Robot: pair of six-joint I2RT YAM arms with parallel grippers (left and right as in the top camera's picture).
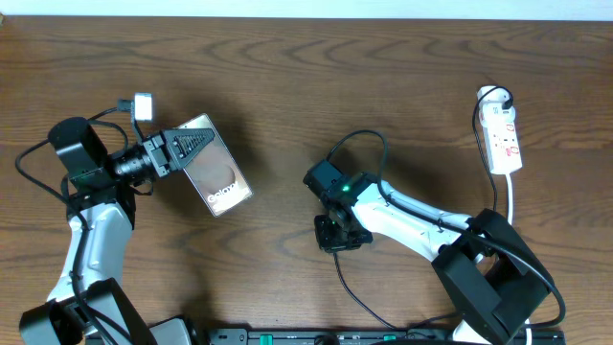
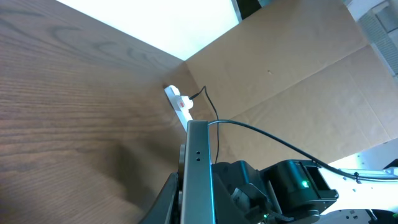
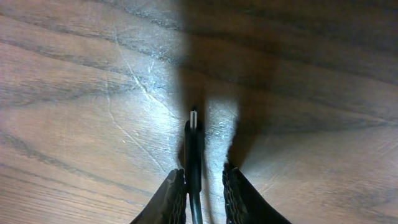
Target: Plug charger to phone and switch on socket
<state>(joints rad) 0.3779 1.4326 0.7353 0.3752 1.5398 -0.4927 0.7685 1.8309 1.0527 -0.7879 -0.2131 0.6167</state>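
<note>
Phone (image 1: 222, 184), frame left, sat clenched in the left gripper (image 1: 196, 144) for plugging; right gripper (image 3: 203, 173) straddled the charger (image 3: 194, 134) on the desk (image 3: 74, 93), jaws not yet clamped.

Open table (image 1: 287, 77) between phone (image 1: 218, 182) and socket (image 1: 502, 139); right arm (image 1: 412, 216) and charger (image 3: 194, 149) midway

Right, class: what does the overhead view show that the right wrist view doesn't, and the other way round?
Only overhead: the phone held in the left gripper, and the white socket at the far right. Only right wrist: the metal tip of the charger, close up, between the fingers of the right gripper, with a gap on one side. Both: the right gripper, the charger's black cable and the wooden table.
</note>
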